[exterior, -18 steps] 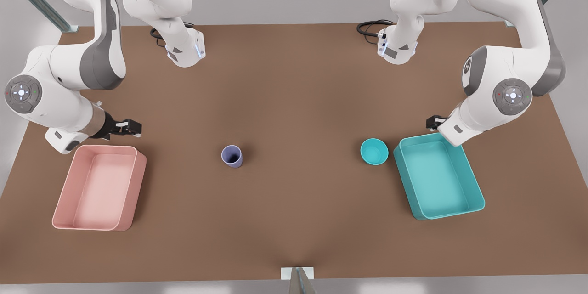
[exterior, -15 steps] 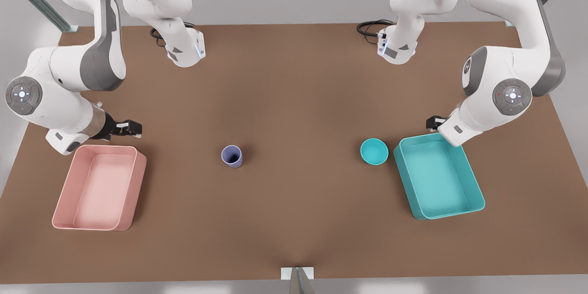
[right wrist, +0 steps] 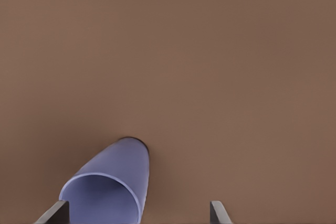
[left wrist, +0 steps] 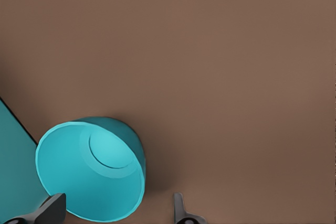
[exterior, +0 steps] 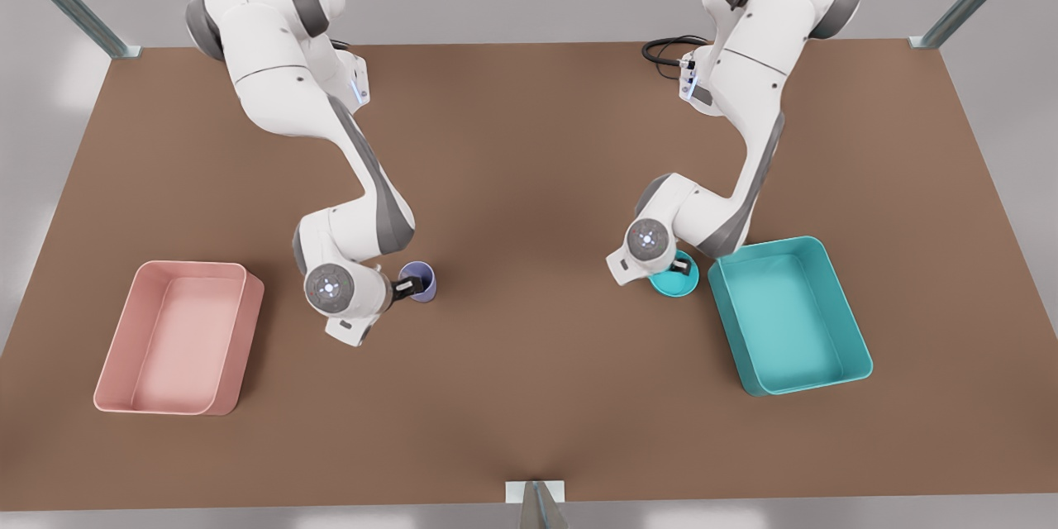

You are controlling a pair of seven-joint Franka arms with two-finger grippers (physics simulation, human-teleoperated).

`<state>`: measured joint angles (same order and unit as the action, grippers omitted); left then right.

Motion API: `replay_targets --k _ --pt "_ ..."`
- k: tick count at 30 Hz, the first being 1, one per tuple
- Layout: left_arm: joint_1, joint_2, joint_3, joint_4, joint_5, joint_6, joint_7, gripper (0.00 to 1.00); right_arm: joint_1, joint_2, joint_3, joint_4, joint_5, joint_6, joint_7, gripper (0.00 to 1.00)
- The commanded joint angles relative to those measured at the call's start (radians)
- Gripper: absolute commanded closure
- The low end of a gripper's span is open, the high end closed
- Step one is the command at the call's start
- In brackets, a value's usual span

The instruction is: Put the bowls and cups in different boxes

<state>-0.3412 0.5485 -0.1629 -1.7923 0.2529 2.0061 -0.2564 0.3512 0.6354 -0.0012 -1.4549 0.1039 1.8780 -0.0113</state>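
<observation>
Both hands sit open, holding nothing: left hand (exterior: 683, 266) over the bowl (exterior: 679, 281), right hand (exterior: 405, 287) at the cup's (exterior: 418, 280) 9 o'clock. I'd centre each rim between the fingers before squeezing.

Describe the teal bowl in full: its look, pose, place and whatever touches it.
The teal bowl is small, round, smooth and plastic-looking, with a flat circular base visible inside. It stands upright and empty on the brown table, close beside the teal box without touching it. The left gripper is open, one finger over the bowl's inside, the other outside its wall.
</observation>
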Motion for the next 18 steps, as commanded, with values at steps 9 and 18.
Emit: replay_targets --k 9,18 --pt "-0.012 0.051 0.017 -0.059 0.048 0.186 -0.19 0.0 0.008 -0.092 0.003 -0.234 0.017 0.294 0.111 0.0" --pt "-0.012 0.056 0.039 -0.055 0.046 0.178 -0.199 0.6 0.017 -0.082 0.0 -0.334 0.016 0.314 0.111 0.0"
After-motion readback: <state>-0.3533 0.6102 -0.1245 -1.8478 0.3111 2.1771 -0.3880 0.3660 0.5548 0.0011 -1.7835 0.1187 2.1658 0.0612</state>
